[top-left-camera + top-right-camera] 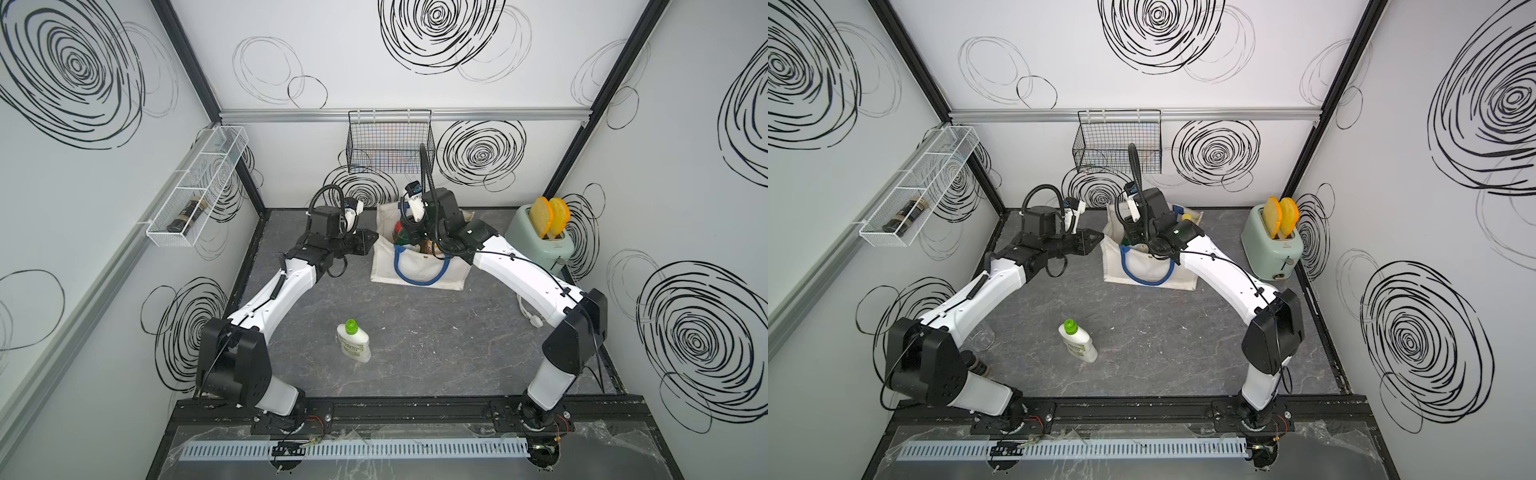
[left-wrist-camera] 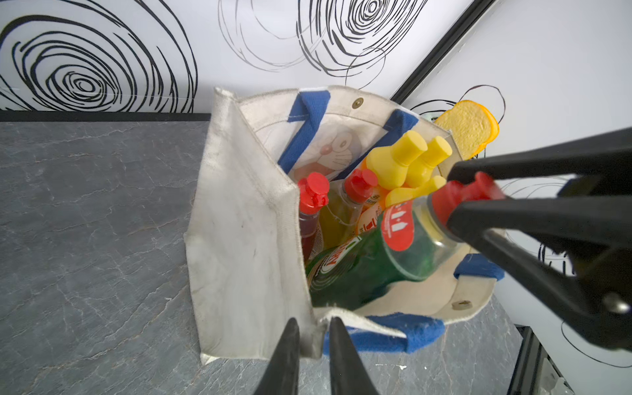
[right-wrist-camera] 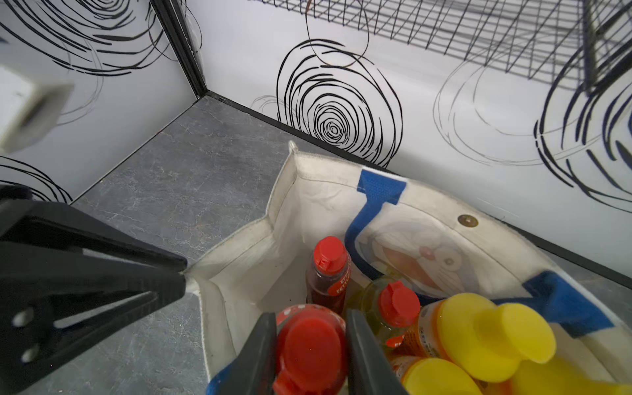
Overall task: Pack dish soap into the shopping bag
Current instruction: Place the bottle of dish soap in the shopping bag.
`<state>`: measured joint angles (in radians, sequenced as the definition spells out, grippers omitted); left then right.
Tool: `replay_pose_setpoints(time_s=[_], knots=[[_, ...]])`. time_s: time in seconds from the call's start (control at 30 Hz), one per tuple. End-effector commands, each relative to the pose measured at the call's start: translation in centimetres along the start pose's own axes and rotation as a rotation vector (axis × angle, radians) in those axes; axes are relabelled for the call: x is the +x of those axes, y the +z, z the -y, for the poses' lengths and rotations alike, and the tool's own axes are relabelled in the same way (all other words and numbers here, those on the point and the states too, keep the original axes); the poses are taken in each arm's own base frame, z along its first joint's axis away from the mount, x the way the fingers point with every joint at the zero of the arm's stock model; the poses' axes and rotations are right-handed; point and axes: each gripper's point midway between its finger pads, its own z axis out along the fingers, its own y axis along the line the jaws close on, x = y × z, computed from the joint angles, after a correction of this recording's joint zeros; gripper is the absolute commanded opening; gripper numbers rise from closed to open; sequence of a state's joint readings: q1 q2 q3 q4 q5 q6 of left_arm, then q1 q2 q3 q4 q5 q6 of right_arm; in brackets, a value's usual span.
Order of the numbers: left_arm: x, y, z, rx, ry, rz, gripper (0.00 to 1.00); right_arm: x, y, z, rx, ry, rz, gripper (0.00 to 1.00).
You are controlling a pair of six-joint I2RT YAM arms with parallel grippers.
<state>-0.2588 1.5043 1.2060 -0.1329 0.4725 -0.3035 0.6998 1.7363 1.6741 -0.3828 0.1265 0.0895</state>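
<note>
I'm clamping my left fingers (image 2: 287, 352) on the shopping bag (image 2: 239, 222) rim and my right fingers (image 3: 260, 355) on the red cap (image 3: 309, 352) of the dark green bottle (image 2: 369, 266), which is hanging tilted, base-down, in the bag mouth. The white bottle (image 1: 353, 343) is lying lower centre on the worktop (image 1: 415, 332), cap up-frame, nearer my left arm.

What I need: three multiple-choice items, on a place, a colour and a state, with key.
1. The white green-capped bottle: A on the tabletop, outside the canvas tote; B inside the tote; C held aloft.
2. The cap of the dark green bottle in the right gripper: A yellow; B red; C green.
3. The left gripper: A wide open; B shut on a bottle; C shut on the tote's rim.
Key: A, it sits on bare tabletop; B, red shows between the jaws; C, canvas is pinched.
</note>
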Motion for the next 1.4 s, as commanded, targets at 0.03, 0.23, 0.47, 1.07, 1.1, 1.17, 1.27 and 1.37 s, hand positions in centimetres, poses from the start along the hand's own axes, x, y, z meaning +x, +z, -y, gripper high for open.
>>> replay_pose_setpoints(time_s=[0.03, 0.23, 0.47, 1.07, 1.1, 1.17, 1.27, 1.37], knots=[[-0.9, -0.6, 1.0, 0.036, 0.024, 0.034, 0.14, -7.0, -4.3, 0.5, 0.009, 0.065, 0.281, 0.0], [-0.8, -0.5, 1.0, 0.039, 0.024, 0.031, 0.1, -5.2, -3.5, 0.9, 0.013, 0.09, 0.279, 0.0], [-1.1, -0.8, 1.2, 0.041, 0.027, 0.038, 0.1, -3.1, -2.2, 0.8, 0.008, 0.089, 0.254, 0.0], [-1.3, -1.3, 1.6, 0.048, 0.033, 0.046, 0.1, 1.5, 0.5, 1.1, 0.033, 0.082, 0.17, 0.0], [-1.3, -1.3, 1.6, 0.048, 0.035, 0.047, 0.1, 1.9, 0.6, 1.1, 0.034, 0.081, 0.162, 0.0], [-1.3, -1.3, 1.6, 0.049, 0.033, 0.046, 0.1, 2.3, 0.7, 1.1, 0.033, 0.078, 0.15, 0.03], [-1.4, -1.3, 1.6, 0.049, 0.034, 0.048, 0.1, 2.5, 0.7, 1.0, 0.03, 0.081, 0.143, 0.1], [-1.4, -1.3, 1.5, 0.045, 0.031, 0.048, 0.1, 2.3, 0.5, 1.0, 0.027, 0.083, 0.142, 0.31]])
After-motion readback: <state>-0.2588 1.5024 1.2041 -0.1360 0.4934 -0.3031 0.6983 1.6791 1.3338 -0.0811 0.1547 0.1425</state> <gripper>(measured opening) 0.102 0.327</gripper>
